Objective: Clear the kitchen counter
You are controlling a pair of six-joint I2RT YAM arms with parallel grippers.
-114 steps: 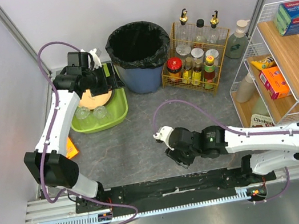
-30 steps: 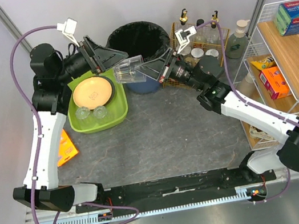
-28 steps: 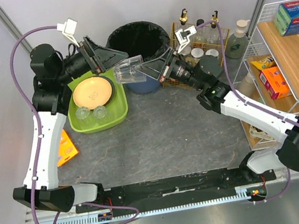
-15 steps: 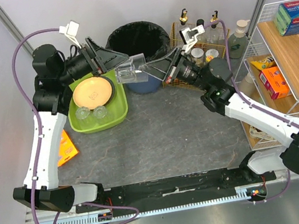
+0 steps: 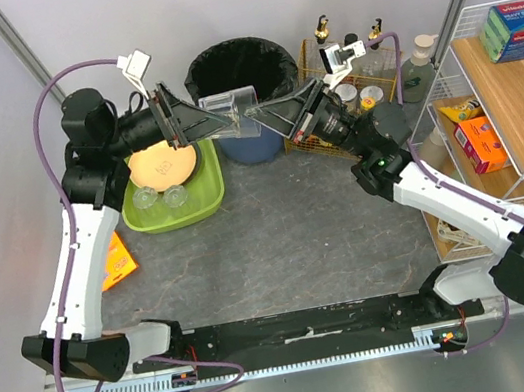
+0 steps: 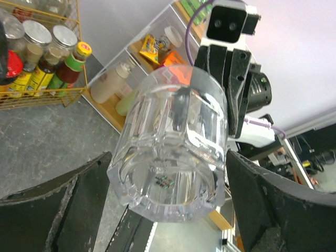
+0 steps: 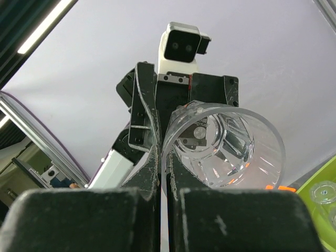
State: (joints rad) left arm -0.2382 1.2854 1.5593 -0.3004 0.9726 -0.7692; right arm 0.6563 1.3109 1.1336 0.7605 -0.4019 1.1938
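A clear faceted glass [image 5: 227,113] hangs on its side in the air, over the near rim of the black-lined bin [image 5: 253,55] and above the kitchen counter [image 5: 281,243]. My right gripper [image 5: 255,112] is shut on the glass's rim wall, one finger inside the mouth and one outside, as the right wrist view shows at the gripper [image 7: 160,152] and glass [image 7: 226,147]. My left gripper [image 5: 211,118] stands open on either side of the glass's base. In the left wrist view, that gripper [image 6: 168,157] has its fingers flanking the glass [image 6: 173,147] with slim gaps.
A green basin [image 5: 193,206] at the back left holds a tan plate [image 5: 157,166] and small clear cups. A yellow wire caddy of bottles [image 5: 374,54], a soap bottle [image 5: 417,67] and a wire rack [image 5: 509,102] stand at the right. An orange packet [image 5: 116,260] lies at the left.
Both grippers have risen a lot, and the right one has moved back toward the bin. Much earlier the left gripper was at the basin, the right low over the counter.
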